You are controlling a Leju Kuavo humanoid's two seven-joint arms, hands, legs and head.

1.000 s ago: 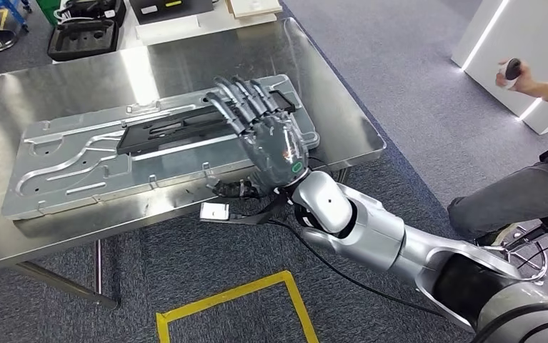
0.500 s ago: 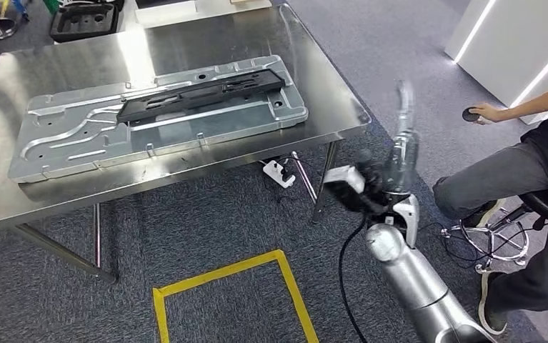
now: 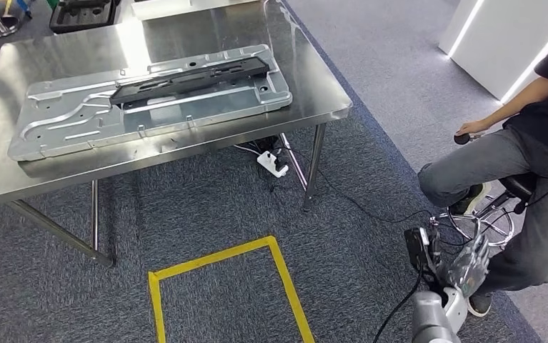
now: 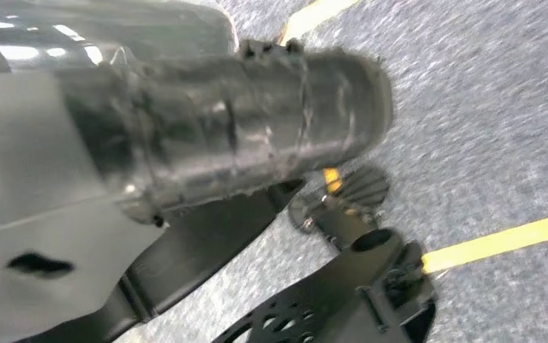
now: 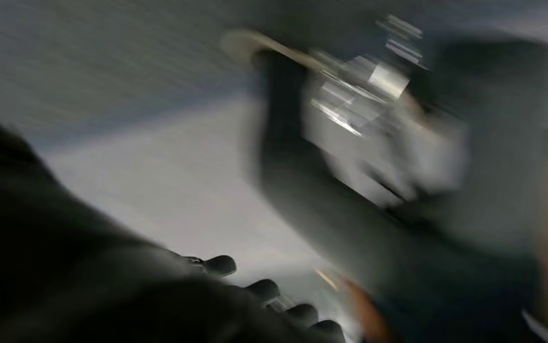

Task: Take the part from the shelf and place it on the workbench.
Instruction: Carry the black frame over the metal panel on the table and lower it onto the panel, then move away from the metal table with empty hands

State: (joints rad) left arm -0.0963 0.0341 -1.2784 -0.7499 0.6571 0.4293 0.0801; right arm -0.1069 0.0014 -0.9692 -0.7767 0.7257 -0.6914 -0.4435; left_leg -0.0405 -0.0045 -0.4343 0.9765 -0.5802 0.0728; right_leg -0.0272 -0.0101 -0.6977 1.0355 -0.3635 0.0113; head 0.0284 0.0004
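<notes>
Overhead, from the head view: the long black part (image 3: 188, 76) lies flat on a grey metal panel (image 3: 71, 121), which rests on the steel workbench (image 3: 306, 93). The part runs along the panel's far half, well apart from the right hand (image 3: 471, 263). That hand hangs low at the near right over the carpet, close to the leg of a seated person (image 3: 535, 143); it holds nothing, and I cannot tell how far its fingers are spread. A yellow tape outline (image 3: 221, 286) marks the floor in front of the workbench, and a white power strip (image 3: 272, 164) lies under it. Left wrist view: blurred, looks down at grey carpet with yellow tape lines (image 4: 499, 243); left hand state cannot be told. Right wrist view: heavy motion blur; dark fingertips (image 5: 267, 289) show in a row, nothing held.
</notes>
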